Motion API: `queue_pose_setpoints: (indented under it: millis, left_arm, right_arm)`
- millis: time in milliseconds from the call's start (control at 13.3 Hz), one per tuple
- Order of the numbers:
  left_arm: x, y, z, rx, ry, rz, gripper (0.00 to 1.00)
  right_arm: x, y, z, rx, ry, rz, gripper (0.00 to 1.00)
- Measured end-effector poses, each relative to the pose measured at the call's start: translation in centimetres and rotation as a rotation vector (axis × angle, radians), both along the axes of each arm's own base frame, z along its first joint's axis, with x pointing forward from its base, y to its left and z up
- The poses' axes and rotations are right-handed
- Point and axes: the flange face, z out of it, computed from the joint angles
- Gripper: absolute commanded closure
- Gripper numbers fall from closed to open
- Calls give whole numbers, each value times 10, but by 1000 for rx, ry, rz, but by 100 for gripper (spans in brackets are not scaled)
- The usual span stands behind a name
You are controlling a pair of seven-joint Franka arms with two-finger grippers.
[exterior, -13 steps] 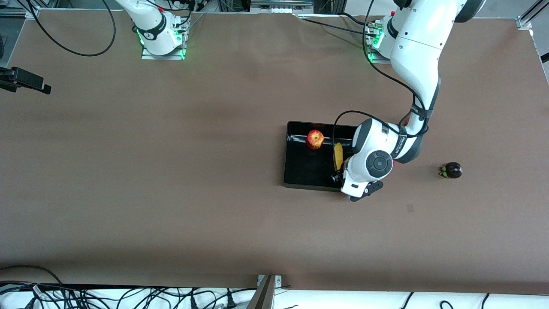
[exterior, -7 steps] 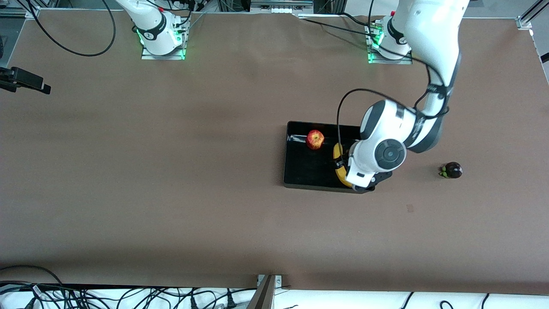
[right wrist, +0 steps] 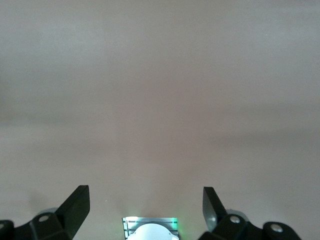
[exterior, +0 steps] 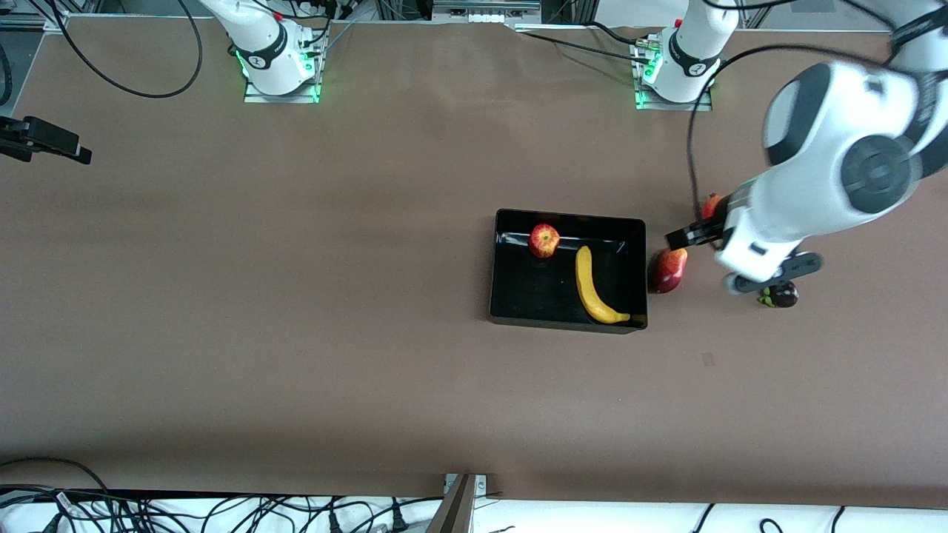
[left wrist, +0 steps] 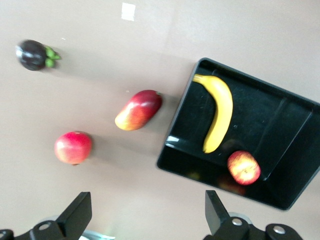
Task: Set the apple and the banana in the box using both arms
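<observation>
The black box (exterior: pixel 566 216) sits mid-table. The apple (exterior: pixel 544 240) lies in its corner farther from the front camera. The banana (exterior: pixel 595 287) lies in it along the wall toward the left arm's end. Both also show in the left wrist view: apple (left wrist: pixel 243 168), banana (left wrist: pixel 218 112), box (left wrist: pixel 172 162). My left gripper (exterior: pixel 685 237) is open and empty, raised high over the table beside the box, near the mango; its own view (left wrist: pixel 146 200) shows the jaws wide apart. My right gripper (right wrist: pixel 145 200) is open and empty, waiting over bare table near its base.
A dark-red mango (exterior: pixel 668 269) lies right beside the box toward the left arm's end. A red pomegranate (exterior: pixel 712 203) is partly hidden by the left arm. A dark mangosteen (exterior: pixel 781 295) lies farther toward that end. Cables run along the table edges.
The left gripper has let go of the banana, risen and swung out of the box toward the left arm's end. The banana now lies in the box, and the mango is uncovered.
</observation>
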Motion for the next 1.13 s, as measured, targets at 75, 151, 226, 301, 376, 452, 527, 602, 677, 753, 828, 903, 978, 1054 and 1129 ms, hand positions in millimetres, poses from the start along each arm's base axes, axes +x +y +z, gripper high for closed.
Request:
queue_pose_setpoints:
  millis: [75, 151, 226, 301, 376, 452, 527, 602, 677, 753, 828, 903, 978, 1054, 1129]
  left_arm:
    - [-2, 17, 17, -12, -10, -22, 0]
    - [-1, 35, 33, -25, -31, -43, 0]
    - [-1, 52, 48, -35, -56, -60, 0]
    - [-2, 69, 63, -43, -82, -78, 0]
    - [-5, 87, 77, -48, -107, -97, 0]
    - [-9, 103, 91, -51, -121, -109, 0]
    - [-14, 116, 105, -51, -130, -123, 0]
    - [-19, 127, 117, -39, -141, -144, 0]
    - [-23, 134, 128, -18, -151, -169, 0]
    - [-26, 138, 135, -4, -159, -190, 0]
    - [-28, 139, 140, 1, -167, -198, 0]
    - [-29, 139, 143, 2, -171, -203, 0]
    - [-30, 141, 144, 4, -172, -208, 0]
    - [-30, 142, 144, 3, -173, -220, 0]
    - [-32, 144, 147, 2, -177, -238, 0]
  right_arm:
    - [0, -2, 0, 0, -1, -4, 0]
    - [0, -3, -1, 0, 0, -5, 0]
    - [1, -3, -2, 0, 2, -5, 0]
    - [2, -3, -3, 0, 4, -5, 0]
    - [2, -3, -5, 0, 6, -5, 0]
    - [2, -3, -5, 0, 8, -6, 0]
    - [2, -4, -5, 0, 8, -6, 0]
    - [2, -4, -5, 0, 7, -7, 0]
    - [2, -4, -5, 0, 7, -7, 0]
    - [3, -4, -5, 0, 7, -7, 0]
    - [3, -4, -5, 0, 6, -7, 0]
    - [3, -4, -5, 0, 6, -7, 0]
    - [3, -4, -5, 0, 6, -7, 0]
    - [3, -4, -5, 0, 5, -7, 0]
    - [3, -4, -5, 0, 5, -7, 0]
